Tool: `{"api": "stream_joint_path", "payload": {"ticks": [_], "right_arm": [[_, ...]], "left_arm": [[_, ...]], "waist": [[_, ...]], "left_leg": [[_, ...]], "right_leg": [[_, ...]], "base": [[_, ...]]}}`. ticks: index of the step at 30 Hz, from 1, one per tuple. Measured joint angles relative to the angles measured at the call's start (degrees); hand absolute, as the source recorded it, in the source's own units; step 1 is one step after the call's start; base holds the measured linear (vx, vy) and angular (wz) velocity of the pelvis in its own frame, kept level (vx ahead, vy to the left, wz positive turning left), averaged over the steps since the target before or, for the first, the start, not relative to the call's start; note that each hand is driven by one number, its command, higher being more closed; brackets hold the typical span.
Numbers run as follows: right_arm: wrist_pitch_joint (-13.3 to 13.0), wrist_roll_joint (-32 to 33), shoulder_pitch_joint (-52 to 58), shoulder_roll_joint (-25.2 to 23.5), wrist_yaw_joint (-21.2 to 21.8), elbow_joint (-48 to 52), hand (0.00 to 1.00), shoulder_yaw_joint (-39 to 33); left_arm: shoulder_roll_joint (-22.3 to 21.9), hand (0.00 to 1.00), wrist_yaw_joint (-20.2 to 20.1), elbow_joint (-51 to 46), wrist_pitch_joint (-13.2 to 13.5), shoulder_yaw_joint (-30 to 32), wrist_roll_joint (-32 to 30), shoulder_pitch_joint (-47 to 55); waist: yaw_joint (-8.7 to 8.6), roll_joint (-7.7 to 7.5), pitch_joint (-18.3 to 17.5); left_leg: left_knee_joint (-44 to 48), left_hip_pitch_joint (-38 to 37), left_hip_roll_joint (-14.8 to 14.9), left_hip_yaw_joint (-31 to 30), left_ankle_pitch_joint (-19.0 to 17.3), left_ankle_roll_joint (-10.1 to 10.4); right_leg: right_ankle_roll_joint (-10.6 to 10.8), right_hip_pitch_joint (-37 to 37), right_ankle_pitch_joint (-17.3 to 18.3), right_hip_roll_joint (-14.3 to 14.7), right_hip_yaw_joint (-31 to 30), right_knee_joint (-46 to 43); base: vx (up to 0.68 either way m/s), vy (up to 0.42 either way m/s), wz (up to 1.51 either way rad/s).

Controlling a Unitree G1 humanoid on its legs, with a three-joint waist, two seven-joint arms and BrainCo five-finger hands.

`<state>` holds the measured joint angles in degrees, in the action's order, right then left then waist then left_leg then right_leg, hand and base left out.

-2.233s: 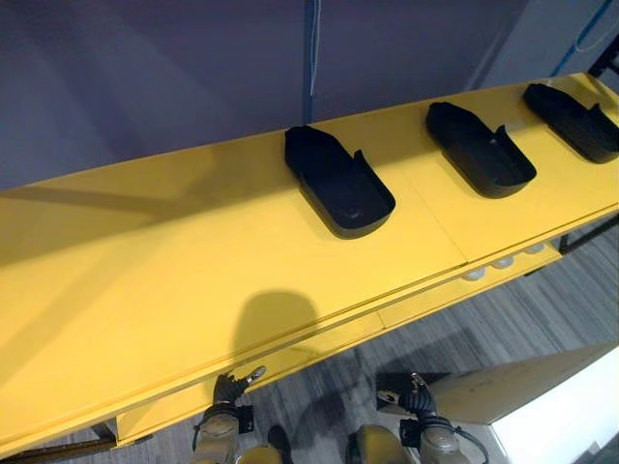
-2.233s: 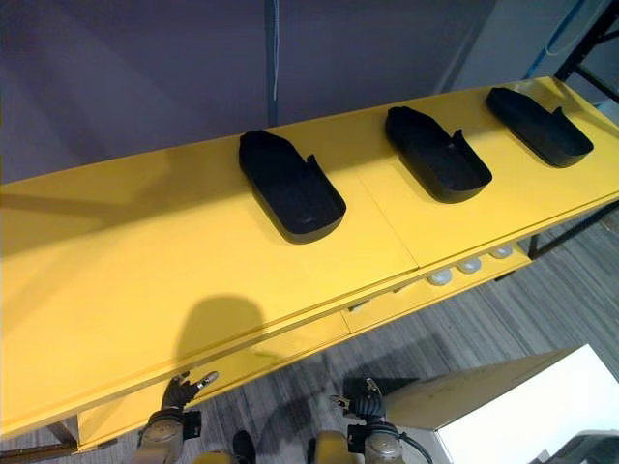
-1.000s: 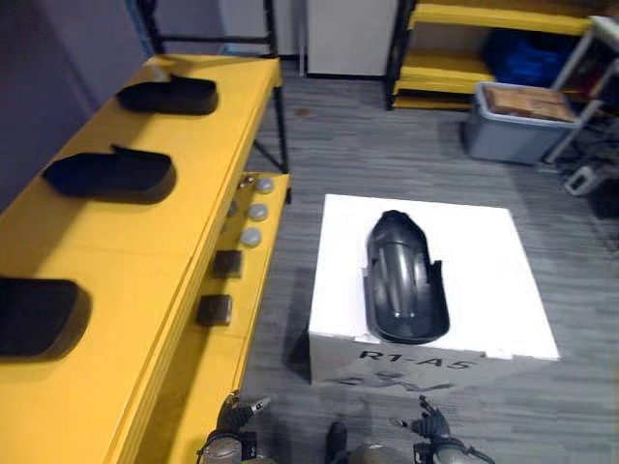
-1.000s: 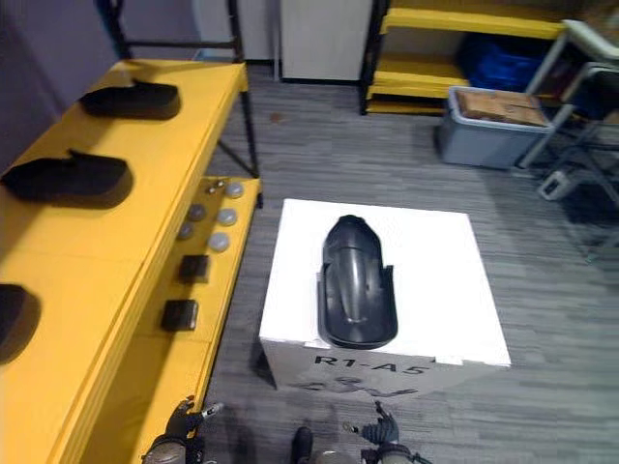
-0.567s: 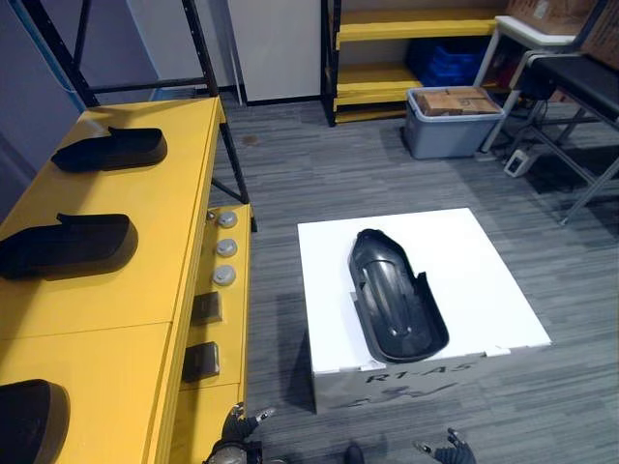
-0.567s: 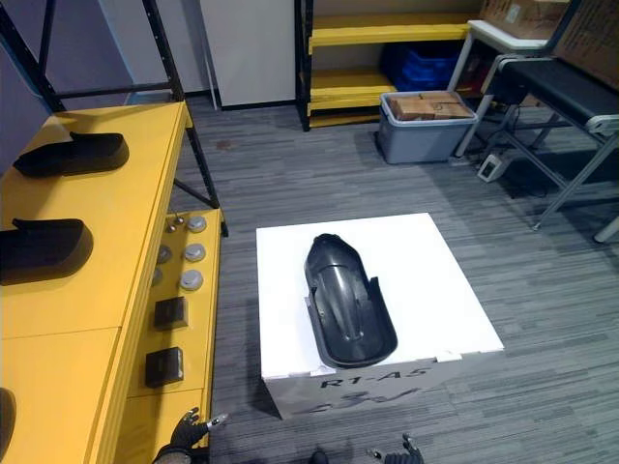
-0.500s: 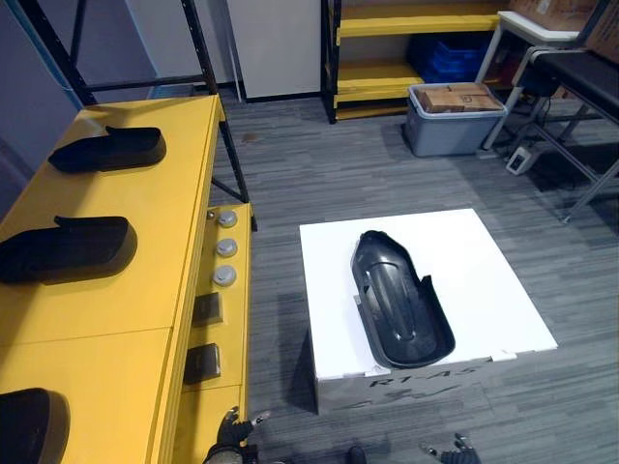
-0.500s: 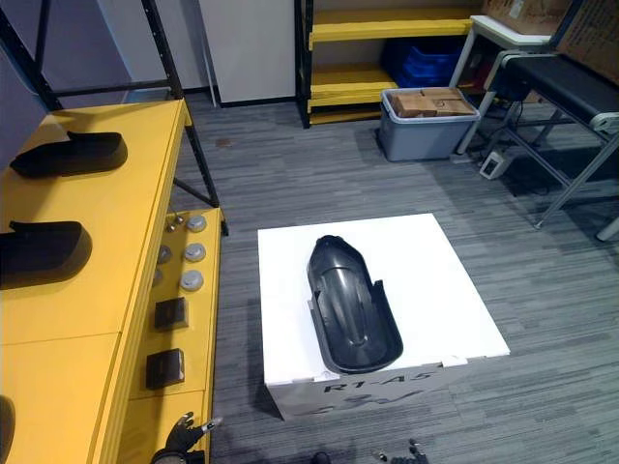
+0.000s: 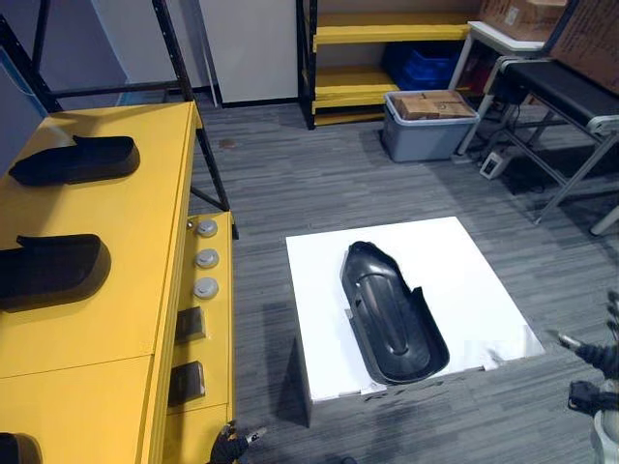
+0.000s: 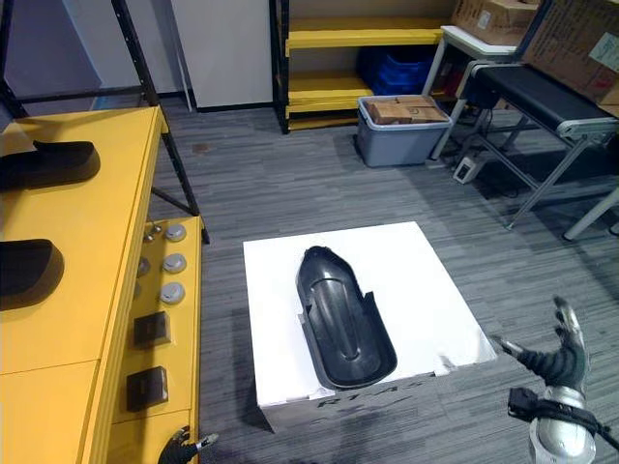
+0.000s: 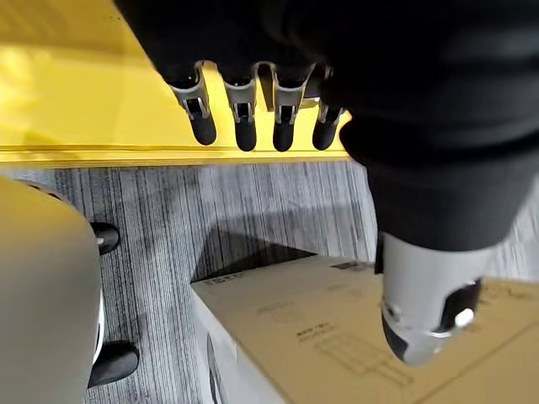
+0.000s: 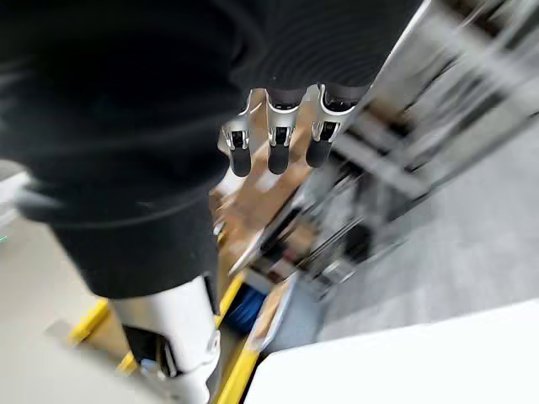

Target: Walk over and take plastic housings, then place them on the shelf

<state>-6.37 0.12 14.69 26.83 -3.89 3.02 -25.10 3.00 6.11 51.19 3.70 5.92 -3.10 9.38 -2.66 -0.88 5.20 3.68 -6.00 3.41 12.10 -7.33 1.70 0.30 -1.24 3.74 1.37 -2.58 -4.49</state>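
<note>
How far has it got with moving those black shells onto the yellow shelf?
Done: the far housing and the near housing lie on the yellow shelf, with a third housing partly in view. In hand: nothing; the left hand and the right hand are open and empty. Left: a fourth housing lies on the white box, untouched, to be fetched and shelved.

The left hand (image 10: 180, 446) hangs low at the robot's side, fingers straight and loose. The right hand (image 10: 555, 364) is held out to the right, fingers spread upward, thumb apart.
</note>
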Motion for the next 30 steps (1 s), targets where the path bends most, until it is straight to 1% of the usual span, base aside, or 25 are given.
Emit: {"api": "stream_joint_path", "payload": {"ticks": [1, 2, 5, 7, 8, 10, 12, 13, 16, 18, 20, 22, 23, 24, 27, 30], "right_arm": [[-0.82, -0.03, -1.20, 0.92, 0.74, 0.98, 0.00, 2.66], [-1.52, -0.03, -2.41, 1.12, 1.10, 1.10, 0.00, 4.69], [-1.95, -1.13, -5.14, 0.99, 1.76, 0.93, 0.00, 10.09], [-1.97, -2.50, -6.83, -0.90, 1.72, 0.06, 0.00, 14.27], [-1.97, -3.28, -7.39, -1.71, 1.71, -0.62, 0.00, 15.26], [-1.85, -4.99, -8.30, -5.07, 1.65, -3.67, 0.00, 17.08], [-1.08, -8.10, -8.41, -8.94, 1.30, -7.22, 0.00, 17.40], [-0.46, -9.84, -8.34, -10.66, 0.68, -9.28, 0.00, 17.40], [2.61, -15.02, -8.32, -14.30, -1.47, -13.51, 0.00, 17.30], [3.92, -18.22, -8.34, -16.34, -3.18, -14.68, 0.00, 17.10], [4.25, -20.36, -8.70, -17.64, -4.29, -14.87, 0.00, 16.18], [5.53, -23.38, -10.33, -19.60, -6.07, -15.65, 0.00, 14.35], [5.64, -23.80, -10.84, -19.99, -6.49, -16.13, 0.00, 13.98], [5.68, -23.97, -11.75, -20.28, -7.17, -17.12, 1.00, 13.82], [5.73, -24.01, -13.70, -20.42, -8.28, -19.05, 1.00, 13.71], [5.76, -24.21, -15.25, -20.34, -8.56, -21.08, 1.00, 11.61]], "left_arm": [[0.16, 0.00, -0.22, 0.01, 0.07, -0.74, 0.14, 0.08], [0.15, 0.00, -0.35, 0.14, 0.08, -1.00, 0.13, 0.06], [0.22, 0.00, -0.54, 0.70, 0.26, -2.08, 0.18, -0.26], [0.30, 0.00, -0.51, 0.70, 0.34, -2.94, 0.17, -0.42], [0.31, 0.00, -0.50, 0.72, 0.34, -2.95, 0.17, -0.55], [0.44, 0.00, -0.48, 1.04, 0.30, -3.00, 0.10, -0.83], [0.35, 0.00, -0.29, 1.07, 0.28, -3.04, 0.13, -0.90], [0.37, 0.00, -0.20, 1.11, 0.16, -3.03, 0.12, -0.90], [0.29, 0.00, 0.04, 1.21, -0.03, -3.01, -0.01, -1.12], [0.21, 0.00, 0.20, 1.22, -0.18, -3.00, -0.13, -1.15], [0.21, 0.00, 0.32, 1.22, -0.38, -2.99, -0.42, -1.26], [0.14, 0.00, 0.53, 1.19, -0.48, -2.93, -0.54, -1.41], [0.14, 0.00, 0.64, 1.20, -0.49, -2.95, -0.55, -1.41], [0.11, 0.00, 0.80, 1.21, -0.55, -2.95, -0.58, -1.35], [0.14, 0.00, 0.97, 1.21, -0.66, -2.96, -0.62, -1.47], [0.16, 0.00, 1.00, 1.23, -0.81, -3.02, -0.63, -1.66]], "waist": [[-0.10, 0.31, -0.35], [-0.18, 0.13, -0.54], [-0.02, 0.05, -0.81], [0.47, 0.35, -1.20], [0.63, 0.33, -1.18], [0.69, 0.25, -1.12], [1.04, 0.37, -1.17], [0.85, 0.35, -1.11], [0.94, 0.54, -0.92], [0.87, 0.67, -0.79], [0.80, 0.65, -0.70], [0.91, 0.62, -0.29], [0.94, 0.64, -0.27], [0.91, 0.66, -0.28], [0.96, 0.61, -0.07], [1.08, 0.52, 0.02]], "left_leg": [[-0.17, 0.00, -0.15, -0.29, 0.19, -0.18], [-0.42, 0.07, -0.32, -0.56, 0.43, -0.26], [-0.72, 0.27, -0.75, -2.08, 1.00, -0.49], [-1.48, 0.75, -1.06, -3.25, 1.82, -0.75], [-1.64, 0.79, -1.10, -3.37, 1.99, -0.77], [-1.73, 0.75, -1.19, -4.38, 2.17, -0.78], [-1.77, 0.76, -1.32, -5.08, 2.24, -0.74], [-1.83, 0.79, -1.37, -5.64, 2.31, -0.75], [-2.08, 0.74, -1.43, -6.21, 2.50, -0.71], [-2.36, 0.73, -1.47, -6.75, 2.79, -0.77], [-2.40, 0.74, -1.50, -7.37, 2.91, -0.79], [-2.55, 0.77, -1.52, -7.62, 3.27, -0.74], [-2.67, 0.77, -1.52, -7.66, 3.39, -0.75], [-3.00, 0.73, -1.55, -7.70, 3.66, -0.76], [-3.97, 0.70, -1.55, -7.76, 4.54, -0.67], [-5.02, 0.63, -1.58, -8.49, 5.15, -0.66]], "right_leg": [[-0.13, 0.03, -0.08, -0.06, 0.05, 0.01], [-0.26, 0.12, -0.17, -0.17, 0.13, 0.07], [-0.40, 0.10, -0.34, -0.65, 1.38, 0.51], [-0.43, 0.03, -1.05, -0.90, 2.15, 1.60], [-0.49, -0.03, -1.30, -0.92, 2.25, 1.91], [-0.53, -0.87, -1.62, -1.04, 3.26, 2.87], [-0.53, -1.36, -1.65, -1.15, 3.95, 3.40], [-0.53, -1.80, -1.66, -1.23, 4.62, 3.70], [-0.55, -2.54, -1.70, -1.26, 5.12, 4.25], [-0.55, -2.62, -1.70, -1.26, 5.48, 4.27], [-0.55, -2.84, -1.70, -1.28, 6.28, 4.31], [-0.64, -2.90, -1.79, -1.32, 6.47, 4.37], [-0.73, -2.93, -1.91, -1.33, 6.50, 4.52], [-0.66, -3.16, -2.40, -1.32, 6.52, 5.20], [-0.86, -3.28, -3.35, -1.27, 6.64, 6.32], [-0.85, -3.30, -3.82, -1.25, 7.22, 7.22]], "base": [[-0.10, 0.004, 0.04], [-0.07, 0.004, 0.08], [-0.10, -0.001, 0.27], [-0.08, 0.000, 0.23], [-0.04, -0.001, 0.12], [-0.03, -0.007, 0.21], [-0.01, -0.005, 0.24], [0.01, -0.004, 0.22], [0.03, -0.002, 0.12], [0.02, -0.005, 0.10], [0.00, -0.009, 0.15], [-0.04, -0.004, 0.09], [-0.06, 0.001, 0.02], [-0.06, 0.004, 0.00], [-0.07, 0.000, 0.01], [-0.08, -0.009, 0.11]]}}
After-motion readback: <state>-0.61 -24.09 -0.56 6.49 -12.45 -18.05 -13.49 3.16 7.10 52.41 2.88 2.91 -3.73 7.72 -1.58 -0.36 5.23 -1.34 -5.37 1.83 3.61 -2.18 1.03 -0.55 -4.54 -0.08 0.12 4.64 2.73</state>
